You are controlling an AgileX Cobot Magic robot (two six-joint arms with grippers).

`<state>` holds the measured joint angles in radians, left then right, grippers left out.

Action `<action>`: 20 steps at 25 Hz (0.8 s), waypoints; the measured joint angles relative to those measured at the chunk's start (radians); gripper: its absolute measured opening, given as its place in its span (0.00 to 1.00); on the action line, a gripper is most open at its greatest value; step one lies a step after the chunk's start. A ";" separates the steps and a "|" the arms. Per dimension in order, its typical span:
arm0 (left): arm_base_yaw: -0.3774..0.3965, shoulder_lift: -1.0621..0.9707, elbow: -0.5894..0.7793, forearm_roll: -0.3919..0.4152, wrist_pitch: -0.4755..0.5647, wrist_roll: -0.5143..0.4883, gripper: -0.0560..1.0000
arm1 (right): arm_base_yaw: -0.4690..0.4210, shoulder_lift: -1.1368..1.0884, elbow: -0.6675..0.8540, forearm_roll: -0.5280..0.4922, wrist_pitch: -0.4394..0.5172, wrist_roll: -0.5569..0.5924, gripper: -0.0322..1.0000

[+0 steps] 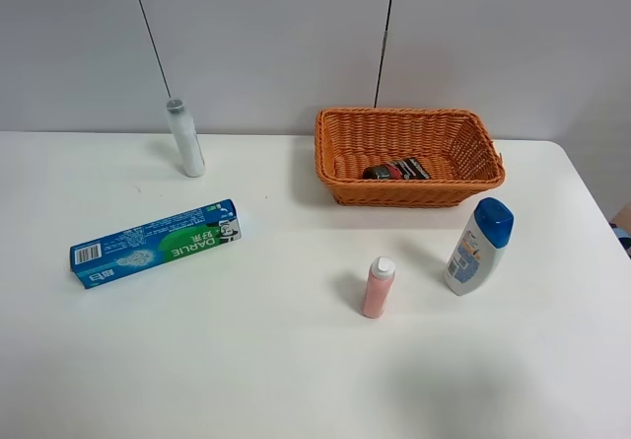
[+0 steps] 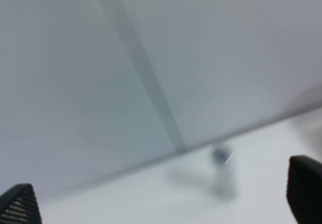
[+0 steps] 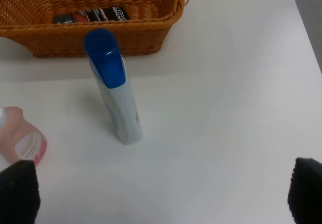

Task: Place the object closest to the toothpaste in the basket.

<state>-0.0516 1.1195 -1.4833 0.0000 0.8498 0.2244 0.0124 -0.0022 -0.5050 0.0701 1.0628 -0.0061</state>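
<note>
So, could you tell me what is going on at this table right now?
Nothing is being handled yet. The toothpaste box lies on the table, with a slim white bottle standing nearest it, not yet in the basket, which already holds a dark item. A pink bottle and a blue-capped bottle stand closer to the right gripper. Both grippers are open and empty; the left gripper faces the white bottle.

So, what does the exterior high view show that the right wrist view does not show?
Only the exterior high view shows the toothpaste box and the white bottle. Only the right wrist view shows the right gripper, its fingertips wide apart. Both show the basket, the dark item inside it, the blue-capped bottle and the pink bottle.
</note>
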 joint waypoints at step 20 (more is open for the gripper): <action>0.263 -0.956 0.946 -0.155 0.149 0.007 0.99 | 0.000 0.000 0.000 0.000 0.000 0.000 0.99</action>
<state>0.2111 0.1633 -0.5377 -0.1550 0.9985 0.2310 0.0124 -0.0022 -0.5050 0.0701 1.0628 -0.0061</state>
